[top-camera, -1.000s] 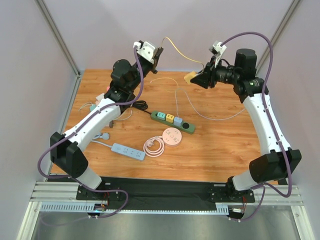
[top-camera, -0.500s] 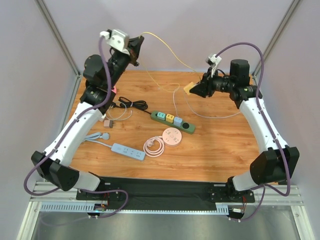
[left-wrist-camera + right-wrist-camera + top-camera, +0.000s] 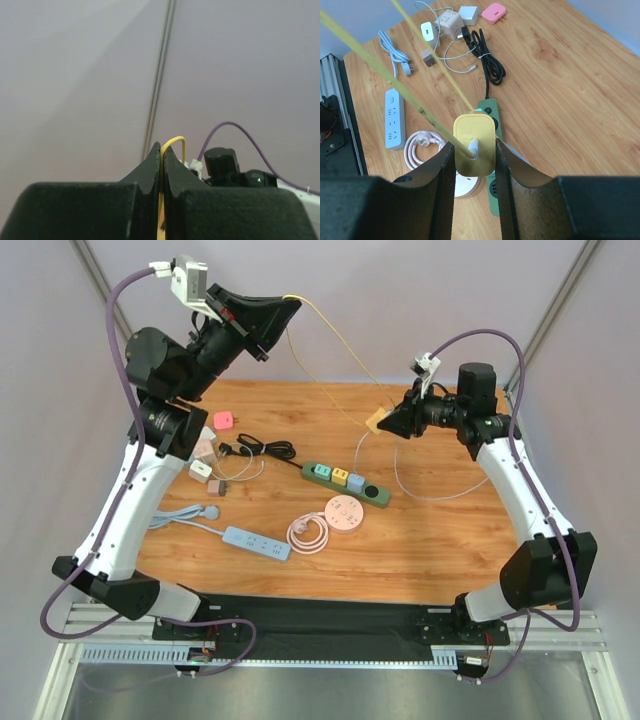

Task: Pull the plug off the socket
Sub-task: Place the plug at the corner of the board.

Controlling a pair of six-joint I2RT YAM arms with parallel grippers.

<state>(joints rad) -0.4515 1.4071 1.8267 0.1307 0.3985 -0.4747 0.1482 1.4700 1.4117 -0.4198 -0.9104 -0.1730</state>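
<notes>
The left hand (image 3: 287, 306), raised high, was pressed together on a thin yellow cable (image 3: 161, 220). The right hand (image 3: 474, 152) pinched a yellow square socket block (image 3: 474, 131) above the wooden bench (image 3: 440, 530), with a white plug (image 3: 473, 148) seated in its face.

**Top view**
- Light: bright, even and diffuse, from above. No hard glare.
- Shadows: faint and soft-edged on the tabletop (image 3: 440, 530), under the arms and beside the small items.
- Focus: sharp throughout.
- Distortion: mild wide-angle. The corner posts lean outward.

**Left wrist view**
- Light: dimmer. The wall grades from cool grey at the top to a warmer tint lower down.
- Left fingers (image 3: 145, 175): near-black silhouettes with no surface detail, soft at the edges.

**Right wrist view**
- Light: bright. The wood grain is crisp.
- Right fingers (image 3: 442, 185): black, underexposed, blurred along the bottom edge.
- Yellow socket block (image 3: 475, 145): in focus.
- Yellow cable (image 3: 420, 107): blurs and widens toward the upper left corner, close to the lens.
</notes>
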